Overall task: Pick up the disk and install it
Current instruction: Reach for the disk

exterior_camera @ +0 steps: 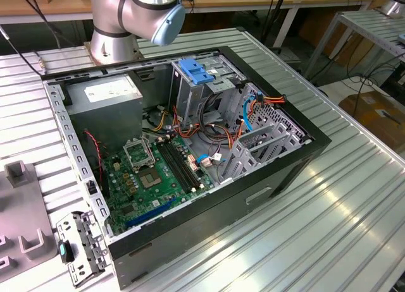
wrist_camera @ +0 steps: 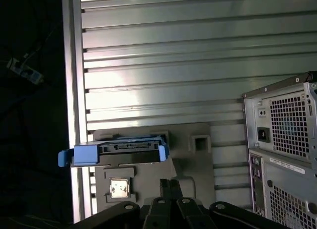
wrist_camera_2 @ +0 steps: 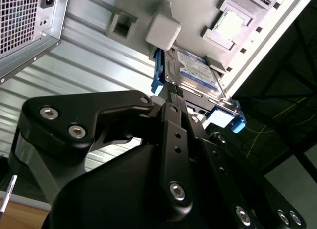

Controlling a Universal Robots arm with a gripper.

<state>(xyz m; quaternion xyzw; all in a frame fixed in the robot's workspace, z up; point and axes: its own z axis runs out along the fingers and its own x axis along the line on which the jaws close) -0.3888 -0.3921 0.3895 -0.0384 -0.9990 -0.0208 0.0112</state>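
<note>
From the exterior view, the open black steel computer case (exterior_camera: pixel 314 142) sits on the ribbed aluminium table (exterior_camera: pixel 329 229), with bare table along its side at the exterior view's right. A green circuit board (exterior_camera: pixel 152 178) lies flat inside it, and a blue plastic bracket (exterior_camera: pixel 194 71) tops the grey drive cage. The silver robot arm (exterior_camera: pixel 136 14) rises behind the case.

In the second wrist view, the black jointed gripper (wrist_camera_2: pixel 168 96) is clenched, its fingers pressed side by side. The tips are just beside the blue end of the disk (wrist_camera_2: pixel 198 73), a silver slab with a white, blue-banded label; whether they touch it I cannot tell. The disk leans on a matte grey fixture plate (wrist_camera_2: pixel 198 16).

In the first wrist view, the disk (wrist_camera: pixel 119 152) shows edge-on over the plate (wrist_camera: pixel 188 164), close to the table's edge (wrist_camera: pixel 74 90), with the gripper (wrist_camera: pixel 171 182) near one end. The case's perforated back (wrist_camera: pixel 285 125) stands well apart.
</note>
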